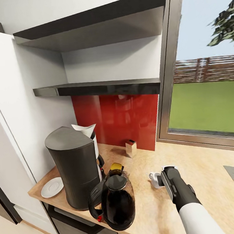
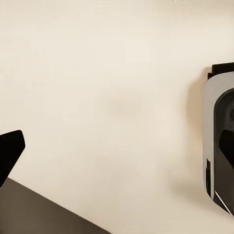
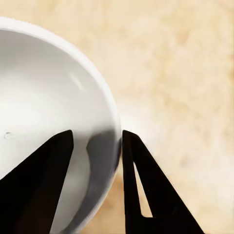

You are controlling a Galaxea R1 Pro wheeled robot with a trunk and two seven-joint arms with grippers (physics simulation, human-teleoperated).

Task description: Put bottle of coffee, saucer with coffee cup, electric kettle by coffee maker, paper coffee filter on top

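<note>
The right gripper pinches the smooth white rim of the coffee cup on the mottled light-wood countertop, right of the glassy kettle. The left gripper is open and empty.

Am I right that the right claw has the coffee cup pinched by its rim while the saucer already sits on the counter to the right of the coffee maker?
Not quite. The head view shows the saucer on the countertop to the left of the coffee maker, not its right. The rest holds: the right wrist view shows the right claw with one finger inside and one outside the coffee cup rim.
</note>
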